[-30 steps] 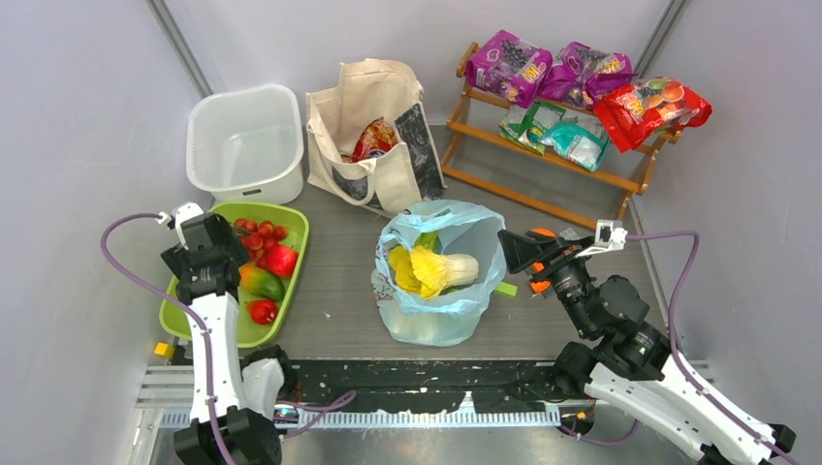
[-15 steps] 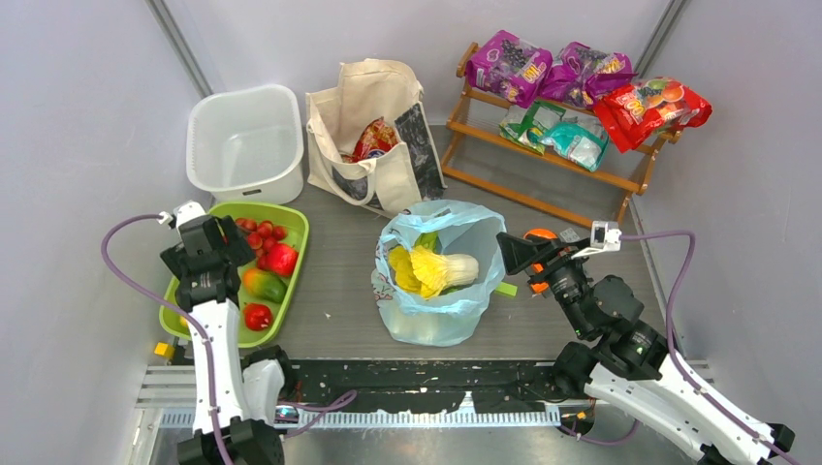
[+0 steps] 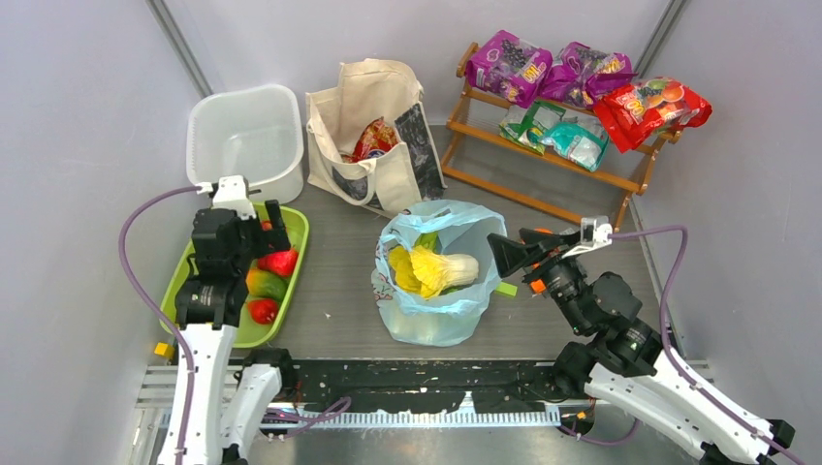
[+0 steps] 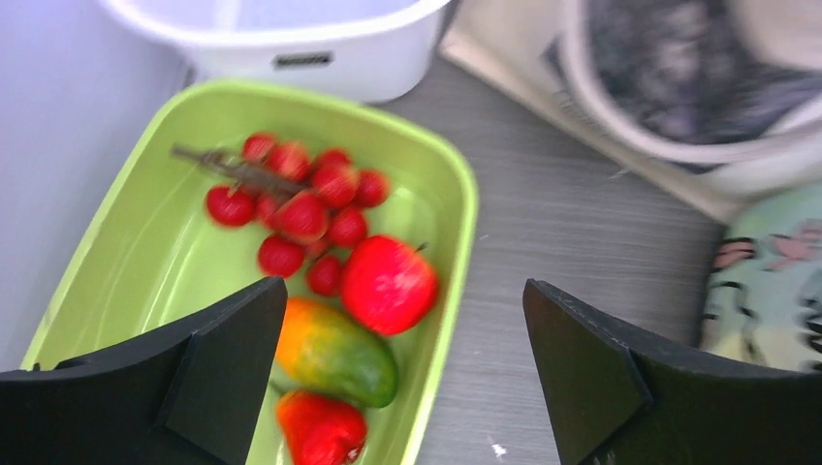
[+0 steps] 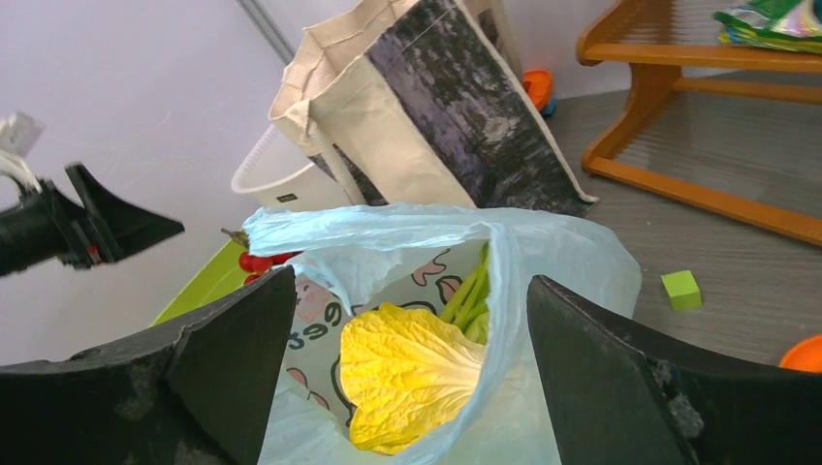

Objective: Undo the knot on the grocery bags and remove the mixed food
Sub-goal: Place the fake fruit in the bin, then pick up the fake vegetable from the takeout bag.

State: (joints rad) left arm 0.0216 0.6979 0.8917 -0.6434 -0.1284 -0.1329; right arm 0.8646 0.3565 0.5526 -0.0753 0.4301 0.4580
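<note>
The light-blue plastic bag (image 3: 434,310) stands open mid-table, no knot showing. Inside it lie a yellow cabbage (image 3: 426,268) and green stalks (image 5: 471,291). The cream canvas tote (image 3: 368,97) stands behind it with a red snack packet (image 3: 373,139) inside. Small red fruits, a red apple (image 4: 388,284) and a green-orange mango (image 4: 334,351) lie in the green tray (image 3: 293,225). My left gripper (image 3: 244,232) is open and empty above the tray. My right gripper (image 3: 512,254) is open and empty just right of the blue bag's mouth (image 5: 407,228).
A white tub (image 3: 244,140) stands at the back left. A wooden rack (image 3: 543,145) at the back right holds purple, teal and red packets. A small green block (image 3: 506,288) and an orange object (image 5: 803,356) lie right of the blue bag.
My left arm has swung up and away from the near tray end, its gripper now over the tray's far part. My right gripper has edged slightly toward the blue bag.
</note>
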